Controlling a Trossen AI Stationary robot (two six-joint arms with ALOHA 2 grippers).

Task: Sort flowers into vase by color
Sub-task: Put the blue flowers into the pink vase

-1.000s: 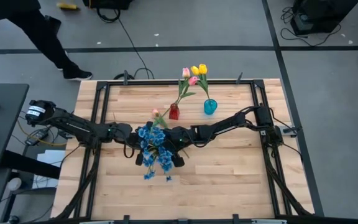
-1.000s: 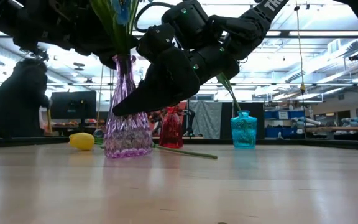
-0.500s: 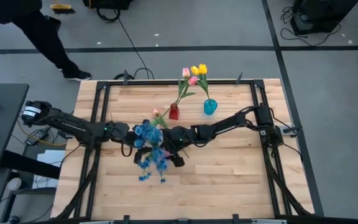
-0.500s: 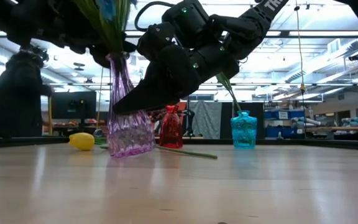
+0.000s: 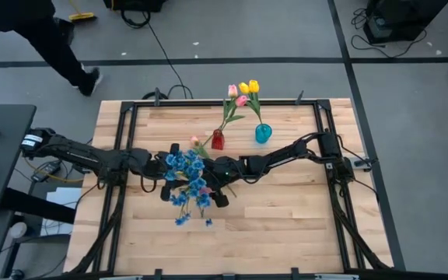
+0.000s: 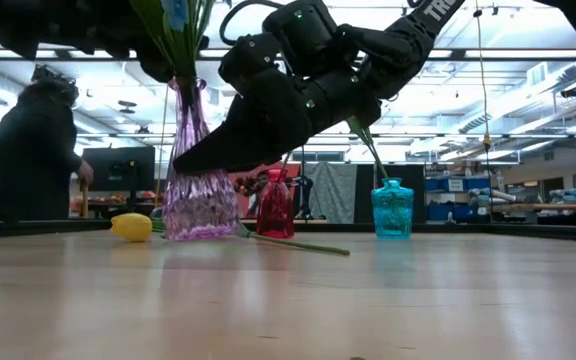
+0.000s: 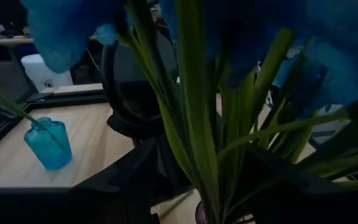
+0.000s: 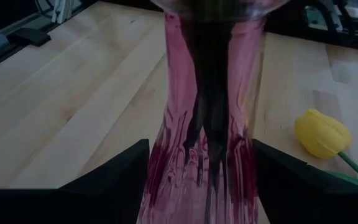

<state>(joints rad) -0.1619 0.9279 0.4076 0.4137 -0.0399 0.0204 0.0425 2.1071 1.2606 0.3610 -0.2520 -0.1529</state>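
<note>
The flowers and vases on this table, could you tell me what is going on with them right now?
Both arms meet at the table's middle around a purple vase holding sprigs of blue blossoms. The right claw has its open fingers on either side of the vase's body; the left claw is up among the green stems. A red vase holds pink tulips, and a blue vase holds yellow tulips. One yellow tulip lies loose on the wood.
</note>
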